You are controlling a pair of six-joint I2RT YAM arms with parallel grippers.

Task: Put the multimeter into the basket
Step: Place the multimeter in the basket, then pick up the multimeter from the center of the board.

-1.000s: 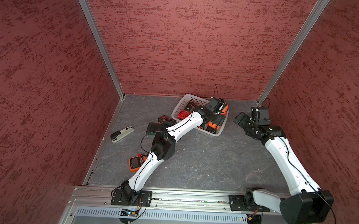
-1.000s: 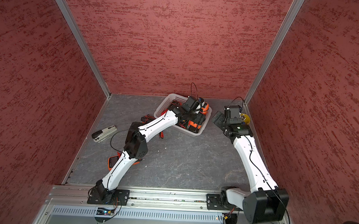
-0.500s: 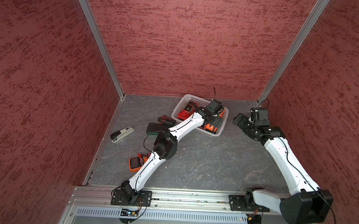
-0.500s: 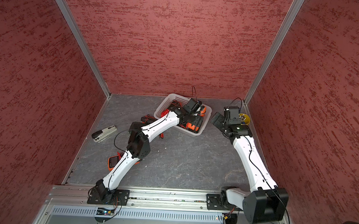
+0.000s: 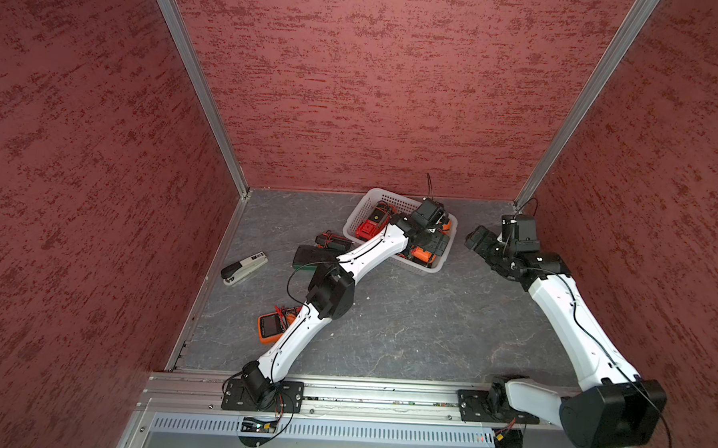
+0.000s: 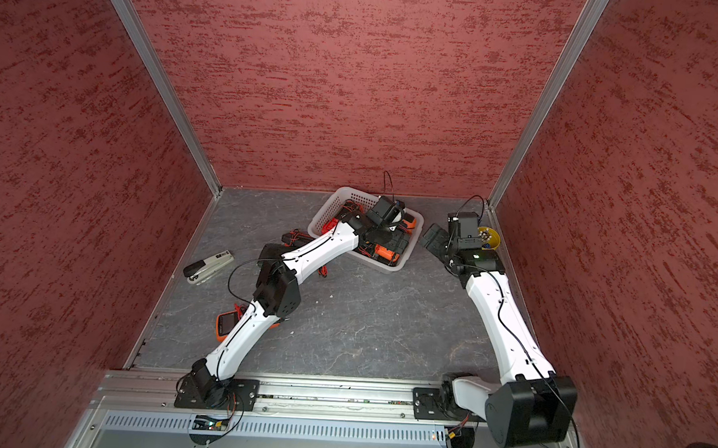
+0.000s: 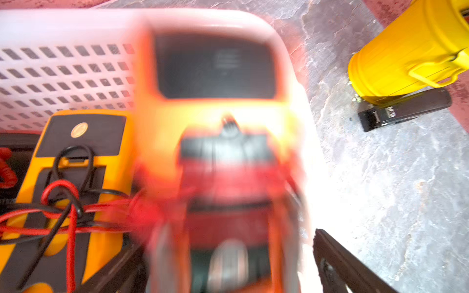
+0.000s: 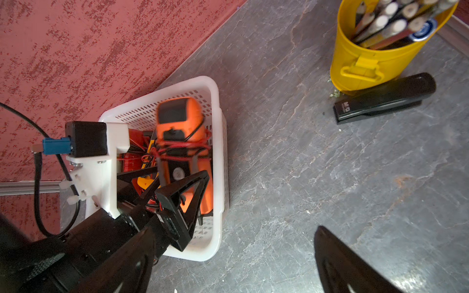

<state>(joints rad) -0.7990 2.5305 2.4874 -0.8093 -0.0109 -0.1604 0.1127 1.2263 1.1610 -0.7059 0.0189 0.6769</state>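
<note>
Now: you are at the release step, as I read it.
Multimeter: the orange multimeter [image 8: 181,126] shows blurred inside the basket [image 8: 215,101], far centre.
Left claw: the left gripper [image 8: 181,175] is spread around it, not pinching.
Right claw: the right gripper [image 6: 433,236] is spread and empty, just right of the basket.
Next: lift your left arm straight up, clear of the leads [image 8: 182,145].

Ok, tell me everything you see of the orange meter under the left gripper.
Orange meter: rubbery-looking case, dark back panel, round grey sticker, red and black leads wound round its middle. It shows blurred, face down, inside the white basket along one side wall, beside other meters. The left gripper is open, fingers flanking it; contact unclear.
</note>
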